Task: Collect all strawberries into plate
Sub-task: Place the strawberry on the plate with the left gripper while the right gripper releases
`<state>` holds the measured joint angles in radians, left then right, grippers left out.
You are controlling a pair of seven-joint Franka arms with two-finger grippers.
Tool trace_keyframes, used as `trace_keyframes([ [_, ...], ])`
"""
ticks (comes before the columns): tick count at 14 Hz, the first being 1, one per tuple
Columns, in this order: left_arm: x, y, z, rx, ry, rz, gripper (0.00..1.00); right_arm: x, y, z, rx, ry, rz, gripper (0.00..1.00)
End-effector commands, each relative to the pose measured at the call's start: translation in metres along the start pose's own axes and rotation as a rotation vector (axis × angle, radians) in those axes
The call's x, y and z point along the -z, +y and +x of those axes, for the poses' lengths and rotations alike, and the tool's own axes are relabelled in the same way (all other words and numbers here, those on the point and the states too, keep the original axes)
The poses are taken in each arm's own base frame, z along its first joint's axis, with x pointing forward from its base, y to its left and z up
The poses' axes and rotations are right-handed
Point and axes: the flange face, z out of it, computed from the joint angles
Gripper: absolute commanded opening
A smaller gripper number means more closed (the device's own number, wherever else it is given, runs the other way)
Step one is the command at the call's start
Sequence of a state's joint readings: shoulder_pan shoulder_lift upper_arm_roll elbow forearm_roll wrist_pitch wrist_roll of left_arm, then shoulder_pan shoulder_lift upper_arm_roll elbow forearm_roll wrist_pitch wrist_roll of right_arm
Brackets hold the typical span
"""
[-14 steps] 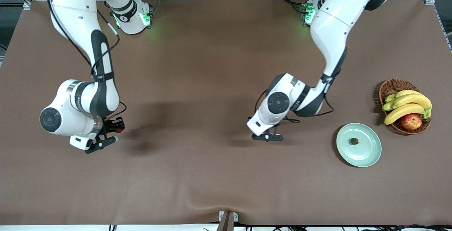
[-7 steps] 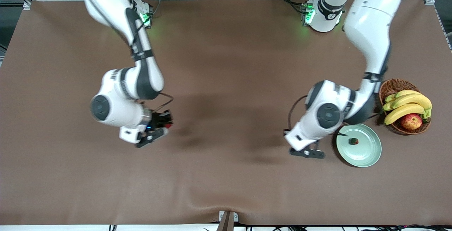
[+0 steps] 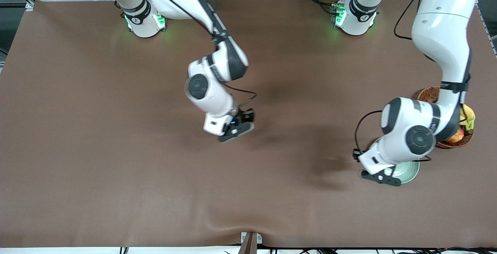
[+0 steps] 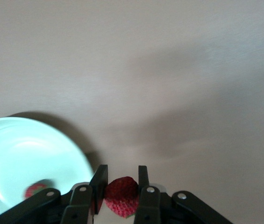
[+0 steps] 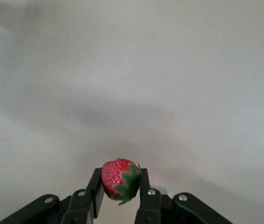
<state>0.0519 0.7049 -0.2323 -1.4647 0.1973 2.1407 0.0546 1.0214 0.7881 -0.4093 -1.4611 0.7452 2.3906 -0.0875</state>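
Gripping a strawberry [image 4: 121, 196] between closed fingers, the left gripper [image 3: 382, 177] hangs at the mint-green plate's [image 3: 409, 172] edge, where another strawberry [image 4: 35, 190] already lies. Releasing well probably means centring over the plate's bowl and lowering before opening, so the berry cannot roll off. The right gripper [image 5: 119, 189] pinches a third strawberry [image 5: 119, 180] over the table's bare middle, well apart from the plate.

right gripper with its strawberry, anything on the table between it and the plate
Only bare brown table in the front view, between the right gripper, shut on a strawberry, and the plate, where the left gripper holds another.
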Motion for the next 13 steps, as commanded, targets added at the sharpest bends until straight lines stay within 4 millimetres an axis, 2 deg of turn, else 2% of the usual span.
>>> trace_keyframes([
  [1,0.001,-0.036,-0.011,-0.057,-0.016,0.019,0.2,-0.048,-0.046,0.004,-0.039,0.086,0.033,0.0],
  [4,-0.003,-0.054,-0.014,-0.079,-0.013,0.035,0.22,-0.095,-0.088,-0.009,-0.023,0.108,0.046,0.0],
  [5,-0.01,-0.056,-0.013,-0.08,-0.009,0.038,0.22,-0.106,-0.091,-0.013,-0.017,0.115,0.043,0.0],
  [6,-0.014,-0.057,-0.012,-0.079,0.002,0.036,0.27,-0.111,-0.093,-0.016,-0.009,0.119,0.039,0.0],
  [7,-0.02,-0.057,-0.011,-0.08,0.007,0.034,0.44,-0.115,-0.094,-0.02,-0.006,0.113,0.036,0.04],
  [8,-0.021,-0.057,-0.011,-0.08,0.012,0.034,0.58,-0.117,-0.095,-0.023,-0.003,0.108,0.033,0.63],
  [9,-0.022,-0.057,-0.011,-0.08,0.012,0.033,0.73,-0.118,-0.094,-0.023,0.002,0.108,0.026,1.0],
  [10,-0.024,-0.058,-0.011,-0.079,0.011,0.032,0.96,-0.112,-0.097,-0.021,0.006,0.114,0.03,1.0],
  [11,-0.025,-0.058,-0.011,-0.079,0.011,0.031,1.0,-0.097,-0.095,-0.013,-0.001,0.122,0.036,1.0],
  [12,-0.025,-0.058,-0.011,-0.078,0.013,0.03,1.0,-0.086,-0.083,-0.007,-0.014,0.124,0.028,1.0],
  [13,-0.025,-0.058,-0.011,-0.079,0.013,0.032,1.0,-0.063,-0.065,0.005,-0.044,0.135,0.025,1.0],
])
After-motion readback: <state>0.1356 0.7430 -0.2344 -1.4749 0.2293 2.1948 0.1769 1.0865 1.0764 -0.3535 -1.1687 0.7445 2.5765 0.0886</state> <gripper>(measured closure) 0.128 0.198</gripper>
